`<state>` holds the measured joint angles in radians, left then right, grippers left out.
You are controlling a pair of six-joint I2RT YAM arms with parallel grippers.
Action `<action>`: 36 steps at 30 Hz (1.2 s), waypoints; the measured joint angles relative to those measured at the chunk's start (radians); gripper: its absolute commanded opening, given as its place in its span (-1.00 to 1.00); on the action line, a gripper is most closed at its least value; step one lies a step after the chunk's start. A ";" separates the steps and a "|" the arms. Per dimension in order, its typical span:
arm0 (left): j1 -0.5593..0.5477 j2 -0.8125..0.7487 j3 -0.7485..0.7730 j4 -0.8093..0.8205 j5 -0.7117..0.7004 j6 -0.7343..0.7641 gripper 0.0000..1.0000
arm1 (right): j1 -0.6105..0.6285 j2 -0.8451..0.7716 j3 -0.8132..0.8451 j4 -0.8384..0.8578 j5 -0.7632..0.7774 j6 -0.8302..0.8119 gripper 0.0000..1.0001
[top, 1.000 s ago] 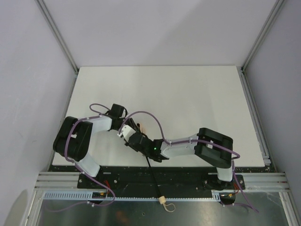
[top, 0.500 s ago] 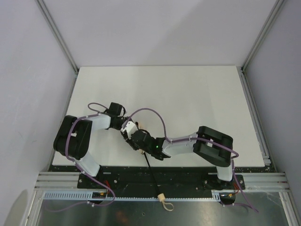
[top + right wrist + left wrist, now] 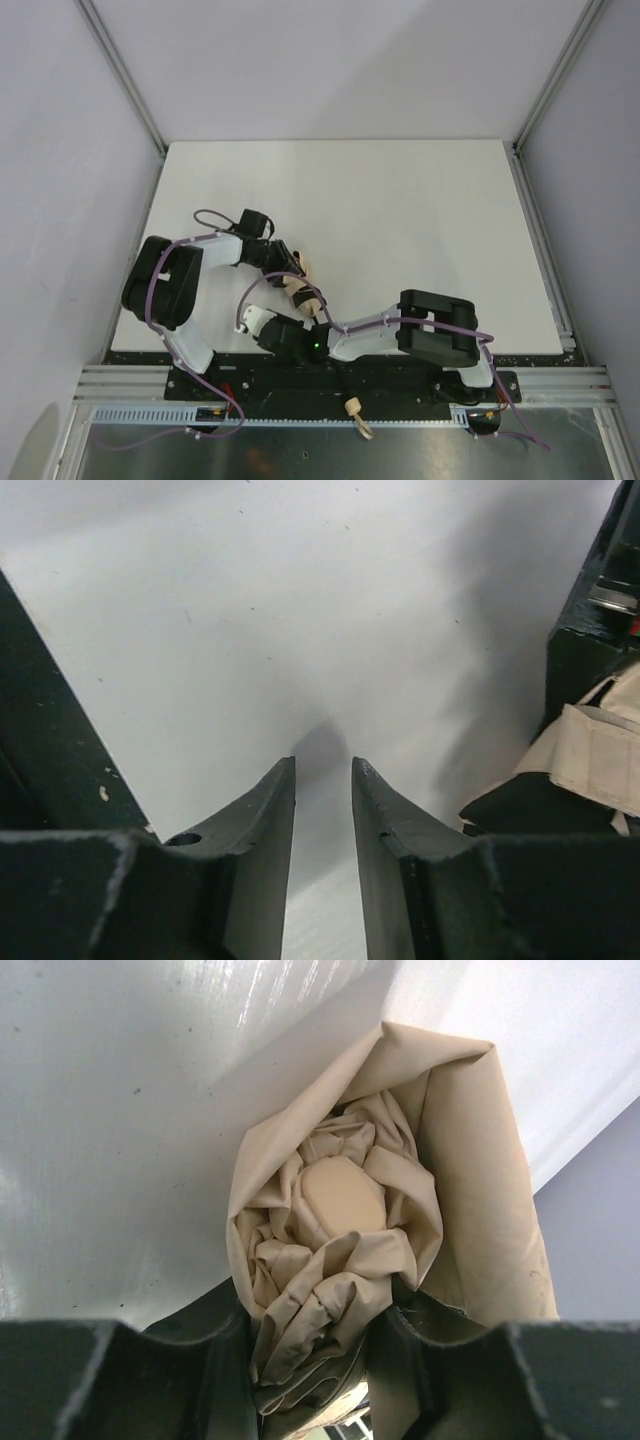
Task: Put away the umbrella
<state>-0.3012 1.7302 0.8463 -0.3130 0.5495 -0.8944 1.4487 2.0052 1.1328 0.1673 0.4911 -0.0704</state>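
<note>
The umbrella [image 3: 303, 288] lies near the table's front edge, with its tan canopy bunched up. Its pale knob handle [image 3: 351, 407] and loop strap hang past the edge over the arm rail. The black shaft is mostly hidden under my right arm. My left gripper [image 3: 284, 266] is shut on the canopy. In the left wrist view the folded fabric [image 3: 335, 1210] is squeezed between the fingers [image 3: 205, 1355]. My right gripper [image 3: 250, 320] sits left of the umbrella near the front edge. Its jaws [image 3: 323, 770] stand a narrow gap apart and hold nothing. The tan fabric [image 3: 600, 750] shows at that view's right edge.
The white table [image 3: 400, 200] stretches away behind the arms, with grey walls and aluminium frame rails [image 3: 540, 230] at the sides. The black base plate and metal rail [image 3: 400, 385] run along the near edge. Purple cables loop over both arms.
My right gripper has swung nearer the front edge, away from the shaft. The umbrella has stayed roughly where it was, with its handle slightly further right. My left gripper has shifted slightly.
</note>
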 measured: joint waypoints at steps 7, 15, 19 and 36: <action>-0.005 -0.023 0.006 -0.009 -0.055 0.013 -1.00 | -0.074 -0.175 -0.033 -0.208 -0.184 0.050 0.18; -0.002 -0.249 0.016 -0.032 -0.240 0.129 -1.00 | -0.156 -0.774 -0.021 -0.280 -0.398 0.228 0.42; -0.002 -0.411 0.100 -0.010 -0.288 0.224 -1.00 | -0.345 -0.948 -0.005 -0.346 -0.410 0.302 0.46; -0.233 -0.742 -0.079 0.828 -0.566 0.801 -1.00 | -0.716 -1.010 -0.079 -0.609 -0.558 0.392 0.47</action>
<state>-0.5343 0.9878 0.7673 0.5152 -0.0162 -0.0937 0.7322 0.9951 1.0542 -0.4419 -0.0673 0.3218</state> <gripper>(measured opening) 0.386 0.731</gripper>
